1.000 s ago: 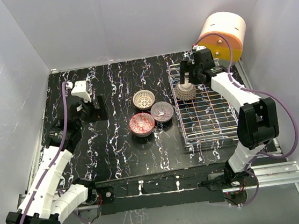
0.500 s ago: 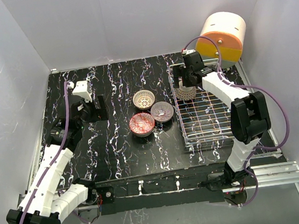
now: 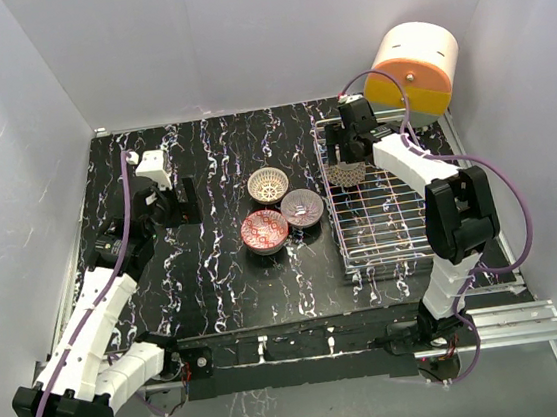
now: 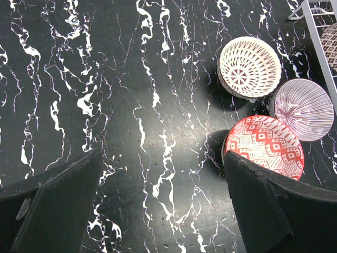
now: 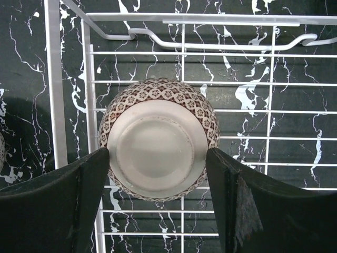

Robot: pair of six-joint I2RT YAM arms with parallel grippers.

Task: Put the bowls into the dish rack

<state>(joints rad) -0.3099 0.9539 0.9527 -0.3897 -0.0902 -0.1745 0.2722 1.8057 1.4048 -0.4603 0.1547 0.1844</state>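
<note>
The dish rack (image 3: 388,218) stands at the right of the table. A brown patterned bowl (image 5: 158,139) lies upside down, pale foot ring up, in the rack's far left corner (image 5: 52,79). My right gripper (image 5: 158,151) has its fingers against the bowl's two sides; it also shows in the top view (image 3: 350,152). A white lattice bowl (image 4: 249,67), a purplish bowl (image 4: 304,109) and a red bowl (image 4: 266,145) sit upright on the table left of the rack. My left gripper (image 4: 162,155) is open and empty above bare table, left of the red bowl (image 3: 264,230).
An orange-and-cream cylinder (image 3: 413,67) sits beyond the rack's far right corner. White walls enclose the black marbled table (image 3: 216,276). The rack's near part holds nothing. A rack corner (image 4: 321,31) shows at the left wrist view's top right.
My right gripper has moved left and down to the brown bowl in the rack's far left corner, where it already lay. The left arm has barely moved.
</note>
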